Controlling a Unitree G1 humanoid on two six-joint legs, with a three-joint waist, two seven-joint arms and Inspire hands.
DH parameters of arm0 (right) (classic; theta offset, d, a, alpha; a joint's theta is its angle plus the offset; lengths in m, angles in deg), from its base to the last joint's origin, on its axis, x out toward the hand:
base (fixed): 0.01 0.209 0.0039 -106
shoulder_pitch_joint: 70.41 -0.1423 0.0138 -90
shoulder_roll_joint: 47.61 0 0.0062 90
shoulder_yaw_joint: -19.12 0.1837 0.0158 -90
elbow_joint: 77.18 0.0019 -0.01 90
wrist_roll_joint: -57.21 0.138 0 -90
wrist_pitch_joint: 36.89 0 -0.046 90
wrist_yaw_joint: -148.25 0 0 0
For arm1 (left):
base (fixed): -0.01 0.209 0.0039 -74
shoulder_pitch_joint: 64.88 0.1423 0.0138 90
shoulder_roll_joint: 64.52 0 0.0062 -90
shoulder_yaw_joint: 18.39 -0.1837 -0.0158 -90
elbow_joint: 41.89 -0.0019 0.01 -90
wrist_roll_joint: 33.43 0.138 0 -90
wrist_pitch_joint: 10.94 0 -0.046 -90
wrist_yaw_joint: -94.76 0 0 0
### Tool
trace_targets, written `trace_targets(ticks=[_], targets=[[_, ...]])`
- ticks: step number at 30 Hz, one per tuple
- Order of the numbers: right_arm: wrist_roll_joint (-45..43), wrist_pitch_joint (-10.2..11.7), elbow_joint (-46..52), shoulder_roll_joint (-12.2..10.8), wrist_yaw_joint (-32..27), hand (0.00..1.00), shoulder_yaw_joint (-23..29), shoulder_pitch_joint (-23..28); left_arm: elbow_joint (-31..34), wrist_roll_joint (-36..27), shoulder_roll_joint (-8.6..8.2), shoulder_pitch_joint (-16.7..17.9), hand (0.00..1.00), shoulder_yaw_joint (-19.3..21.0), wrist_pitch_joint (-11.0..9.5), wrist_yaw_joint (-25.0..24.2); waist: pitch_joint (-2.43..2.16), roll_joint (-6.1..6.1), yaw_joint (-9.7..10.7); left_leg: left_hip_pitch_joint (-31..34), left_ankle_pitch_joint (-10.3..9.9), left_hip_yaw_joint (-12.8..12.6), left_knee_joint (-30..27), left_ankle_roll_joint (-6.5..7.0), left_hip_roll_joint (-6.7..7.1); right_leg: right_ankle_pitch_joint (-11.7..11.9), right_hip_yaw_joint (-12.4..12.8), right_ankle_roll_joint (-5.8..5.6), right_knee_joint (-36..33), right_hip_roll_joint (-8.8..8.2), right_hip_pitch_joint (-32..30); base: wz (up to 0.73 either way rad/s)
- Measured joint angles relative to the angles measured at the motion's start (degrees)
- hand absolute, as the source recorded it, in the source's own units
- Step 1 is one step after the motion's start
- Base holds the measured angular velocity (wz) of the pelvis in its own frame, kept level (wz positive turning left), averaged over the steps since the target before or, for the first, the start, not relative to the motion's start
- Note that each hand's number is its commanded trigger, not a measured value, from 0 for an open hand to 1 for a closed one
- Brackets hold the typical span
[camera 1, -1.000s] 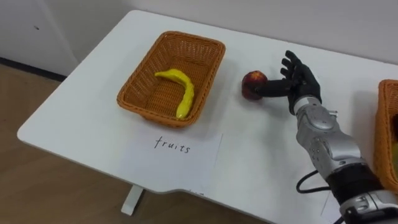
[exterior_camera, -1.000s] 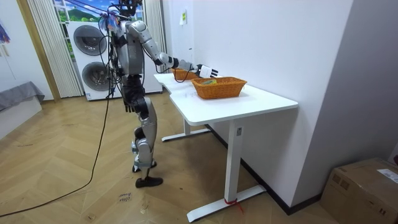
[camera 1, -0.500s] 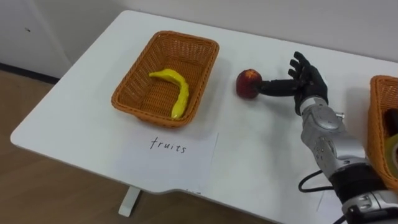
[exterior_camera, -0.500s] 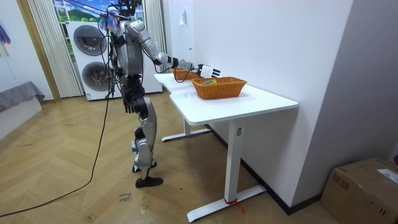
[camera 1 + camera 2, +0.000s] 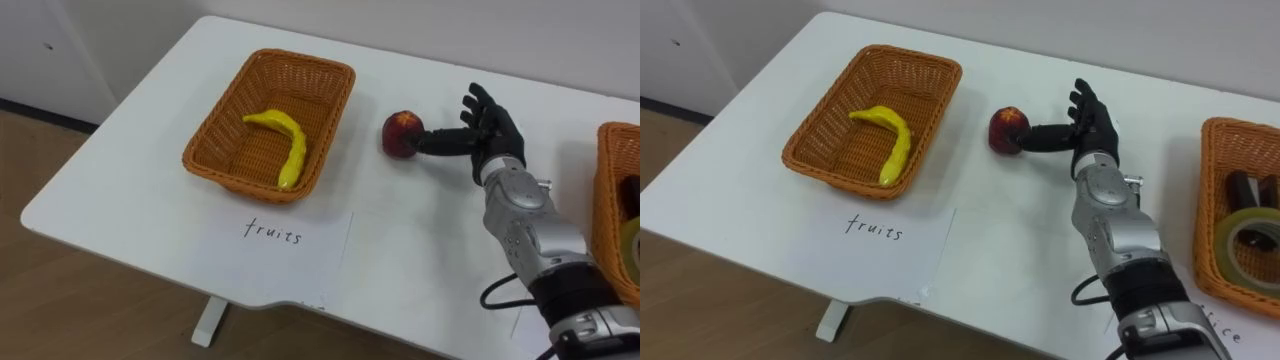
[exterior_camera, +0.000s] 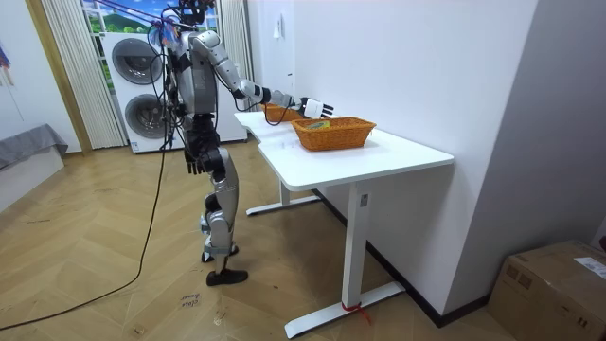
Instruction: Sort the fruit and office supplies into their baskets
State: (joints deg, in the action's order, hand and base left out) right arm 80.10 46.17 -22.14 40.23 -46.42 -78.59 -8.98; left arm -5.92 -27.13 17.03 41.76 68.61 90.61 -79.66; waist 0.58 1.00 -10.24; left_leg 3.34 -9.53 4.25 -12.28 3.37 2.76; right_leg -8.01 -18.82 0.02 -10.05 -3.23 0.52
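A white table point(image 5: 130, 190) carries a sheet of paper point(image 5: 275, 250) with handwriting at its near edge. What may be a second sheet point(image 5: 1230, 340) shows at the near right corner. Below lies a wooden floor point(image 6: 114, 294). In the room view, two stacked washing machines point(image 6: 137, 85) stand far left beside a pale curtain point(image 6: 66, 76), and a cardboard box point(image 6: 554, 284) sits near right.
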Motion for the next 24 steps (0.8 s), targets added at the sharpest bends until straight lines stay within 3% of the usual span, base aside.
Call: trace_targets(ticks=[4,10,14,24], targets=[[-7.7,0.0,-0.1,-0.1,-0.1,0.0,-0.2,0.0,0.1,0.1,0.0,-0.3,0.0,0.0,0.0,-0.3,0.2,0.55,-1.3,0.1,0.0,-0.6,0.1,-0.01,-0.12,0.0,0.1,0.01,-0.3,-0.01,-0.7,-0.07],[-19.1,0.0,0.2,-0.2,-0.1,0.0,-1.7,0.0,0.1,0.0,0.21,-0.6,0.0,-0.2,0.0,-1.3,-0.33,1.6,-2.4,0.2,0.1,-0.5,0.0,0.12,-0.02,0.0,-0.3,0.0,-0.6,-0.16,-0.9,0.01],[-22.4,0.0,0.2,-0.3,-0.1,0.0,-2.4,0.0,-0.1,0.0,0.31,-0.7,0.0,-0.6,0.0,-1.0,-0.27,1.59,-2.7,-0.9,0.1,0.1,0.1,0.13,0.04,-0.1,-1.8,-0.04,-0.6,-0.33,0.4,0.09],[-21.3,0.2,-0.7,-0.1,-1.8,0.0,-2.4,-0.1,-0.6,0.0,1.27,-0.7,0.0,-0.6,-0.2,-1.2,0.08,1.56,-3.1,-0.9,0.3,0.3,0.5,0.0,0.12,-0.1,-2.2,-0.13,-0.6,-0.71,0.7,0.01]])
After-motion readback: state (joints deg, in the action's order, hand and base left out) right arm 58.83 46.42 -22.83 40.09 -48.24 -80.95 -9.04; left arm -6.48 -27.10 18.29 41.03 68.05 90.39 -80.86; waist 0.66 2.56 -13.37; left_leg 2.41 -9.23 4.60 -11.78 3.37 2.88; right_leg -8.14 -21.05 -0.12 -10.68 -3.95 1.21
